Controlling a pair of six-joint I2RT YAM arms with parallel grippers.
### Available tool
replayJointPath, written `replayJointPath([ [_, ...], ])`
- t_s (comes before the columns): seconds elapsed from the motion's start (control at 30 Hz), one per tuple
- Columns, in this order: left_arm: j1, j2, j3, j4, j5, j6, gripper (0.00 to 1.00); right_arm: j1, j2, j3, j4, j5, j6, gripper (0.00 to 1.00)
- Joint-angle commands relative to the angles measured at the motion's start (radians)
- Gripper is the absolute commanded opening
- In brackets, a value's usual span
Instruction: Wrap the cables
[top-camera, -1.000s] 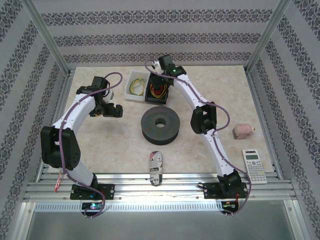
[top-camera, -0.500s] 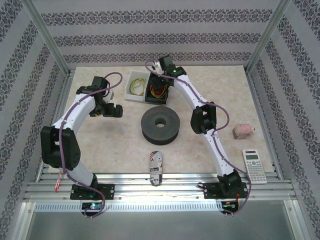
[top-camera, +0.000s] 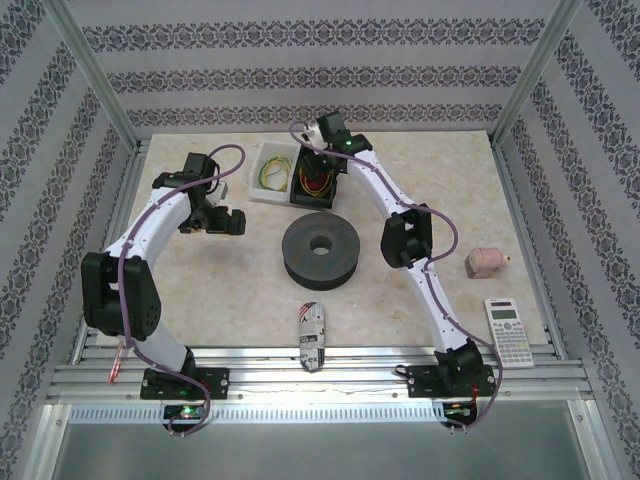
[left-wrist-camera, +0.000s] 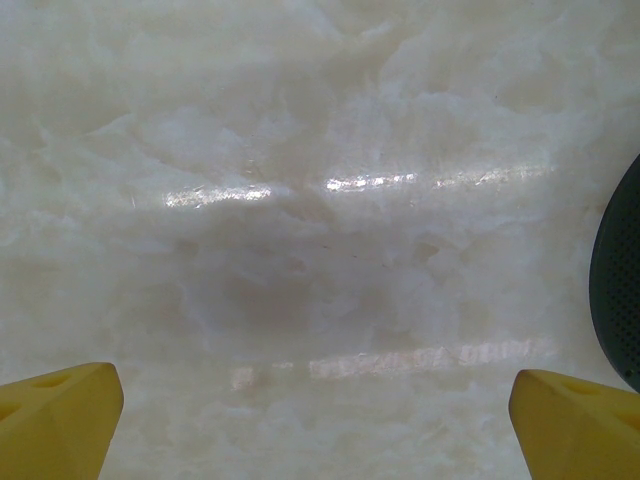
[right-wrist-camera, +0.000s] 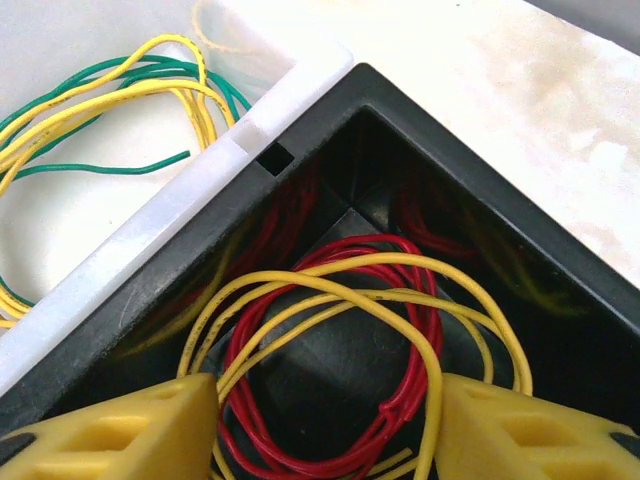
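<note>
Yellow cables (right-wrist-camera: 330, 285) in black box (right-wrist-camera: 480, 200); packet (top-camera: 311, 335) lettering illegible

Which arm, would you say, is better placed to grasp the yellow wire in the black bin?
Right: its jaws straddle the thin yellow wire inside the black plastic bin; left jaws hover over pale tabletop.

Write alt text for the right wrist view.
The open right pincer hangs over a black bin, fingers either side of yellow wire loops and a red coil. The adjoining white bin holds yellow and green wires.
</note>
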Motion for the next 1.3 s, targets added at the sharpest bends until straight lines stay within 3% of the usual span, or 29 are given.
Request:
replayJointPath([
  [0.0, -0.009, -0.003, -0.005, -0.022, -0.016, 0.021, 0.99, -0.009, 0.032, 0.029, -0.014, -0.03, 0.014, 0.55],
  [0.13, -0.008, -0.003, -0.003, -0.021, -0.017, 0.022, 0.99, -0.01, 0.026, 0.029, -0.012, -0.027, 0.019, 0.51],
  [0.8, -0.009, -0.045, -0.007, -0.019, -0.005, 0.009, 1.0, -0.042, -0.136, -0.082, -0.002, -0.003, -0.042, 0.04],
  [1.27, -0.009, -0.087, -0.029, -0.014, 0.001, 0.0, 1.0, -0.092, -0.113, -0.063, 0.025, 0.064, -0.17, 0.0],
])
